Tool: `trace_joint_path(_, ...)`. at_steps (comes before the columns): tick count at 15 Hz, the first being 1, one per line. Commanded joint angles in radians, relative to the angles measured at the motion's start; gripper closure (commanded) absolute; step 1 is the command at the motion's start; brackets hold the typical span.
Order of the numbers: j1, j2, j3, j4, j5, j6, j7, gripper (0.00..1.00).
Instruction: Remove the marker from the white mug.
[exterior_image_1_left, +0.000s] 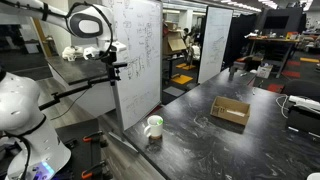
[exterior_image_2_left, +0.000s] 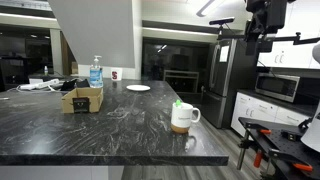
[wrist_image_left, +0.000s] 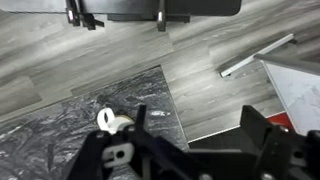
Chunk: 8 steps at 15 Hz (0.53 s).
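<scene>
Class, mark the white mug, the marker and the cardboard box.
white mug (exterior_image_2_left: 184, 118), in an exterior view, on its side wall
marker (exterior_image_2_left: 178, 104), in an exterior view, green end above the rim
cardboard box (exterior_image_2_left: 80, 102), in an exterior view, on its front wall

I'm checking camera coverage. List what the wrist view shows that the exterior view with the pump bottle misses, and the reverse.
Only the wrist view: a pale bar lying on the plank floor.
Only the exterior view: the green marker standing in the white mug, the cardboard box, the pump bottle and a white plate.
Both: the white mug, the dark stone counter and the hand.
</scene>
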<state>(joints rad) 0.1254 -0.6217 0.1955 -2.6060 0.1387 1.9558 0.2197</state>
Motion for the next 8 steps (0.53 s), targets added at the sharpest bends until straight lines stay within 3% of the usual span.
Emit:
trace_joint_path(1, 0.002, 0.0, -0.002, 0.002, -0.002, -0.002, 0.001, 0.0)
trace_joint_path(8, -0.009, 0.015, -0.001, 0.007, -0.001, 0.019, 0.019, 0.0)
